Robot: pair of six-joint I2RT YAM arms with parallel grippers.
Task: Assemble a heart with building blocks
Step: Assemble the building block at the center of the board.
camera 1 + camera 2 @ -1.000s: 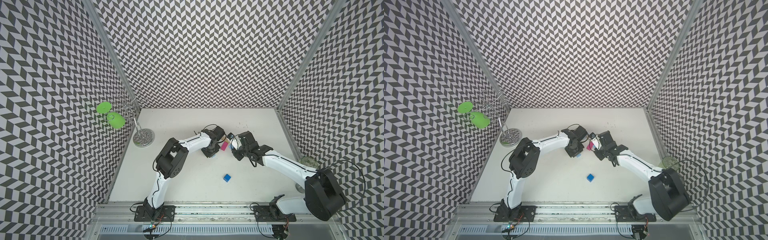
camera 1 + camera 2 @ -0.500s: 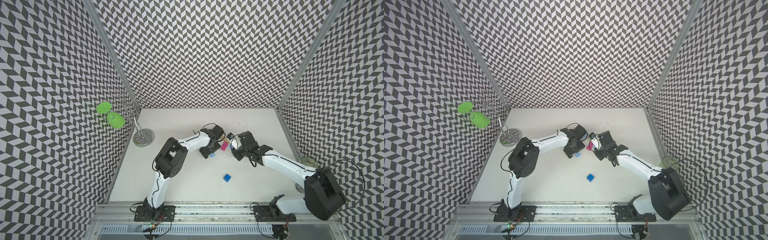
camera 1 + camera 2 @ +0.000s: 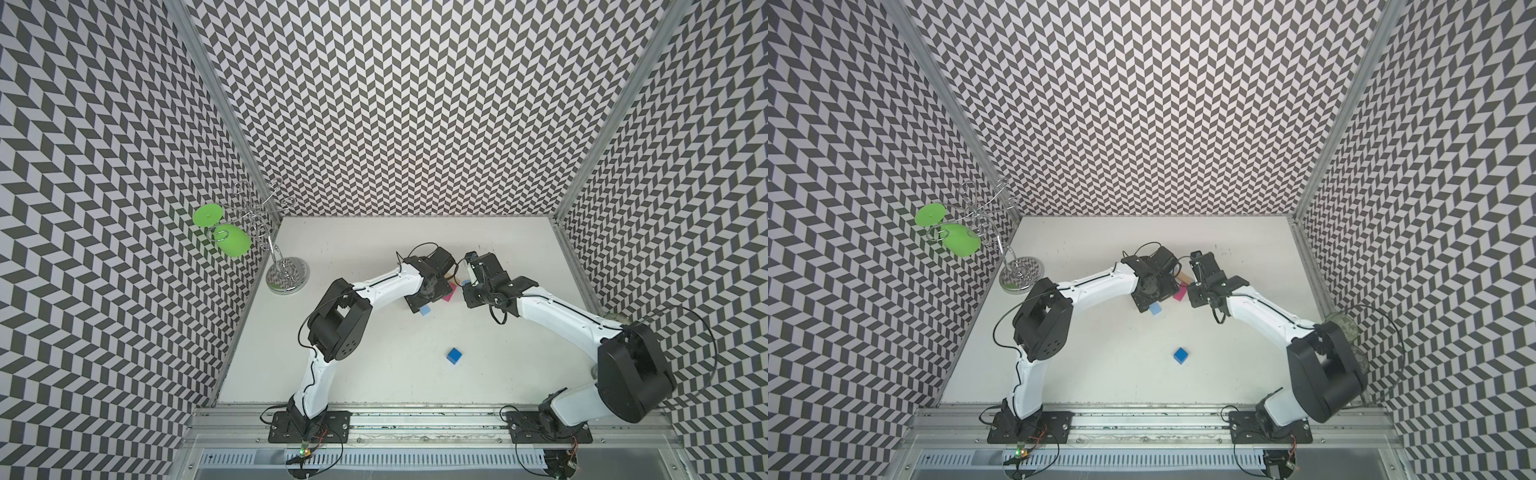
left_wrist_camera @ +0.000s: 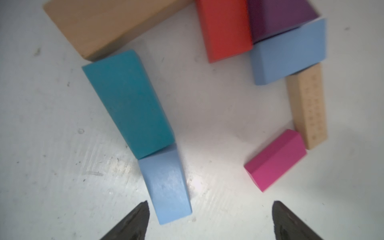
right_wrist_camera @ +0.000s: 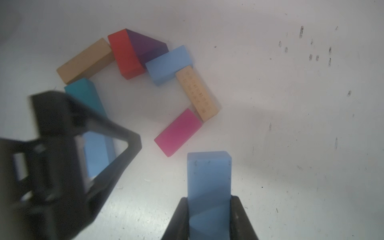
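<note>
The heart stands as an open outline on the white table: a tan block (image 4: 108,27), teal block (image 4: 128,104), red block (image 4: 224,29), purple triangle (image 4: 276,18), light blue block (image 4: 288,52), engraved tan block (image 4: 309,108) and magenta block (image 4: 276,160). Another light blue block (image 4: 166,182) lies at the teal block's end. My left gripper (image 4: 209,204) hangs open just above it, touching nothing. My right gripper (image 5: 209,199) is shut on a third light blue block (image 5: 208,176), held above the table near the magenta block (image 5: 178,133). The dark blue cube (image 3: 454,356) lies alone nearer the front.
A green goblet (image 3: 230,245) hangs on a wire rack (image 3: 286,274) in the back left corner. A clear round object (image 3: 1341,324) sits at the table's right edge behind my right arm. Patterned walls enclose three sides. Both arms meet over the blocks mid-table.
My left gripper has opened and let go of a light blue block, which now lies against the teal block's end. My right arm has turned its hand, still holding its block.
</note>
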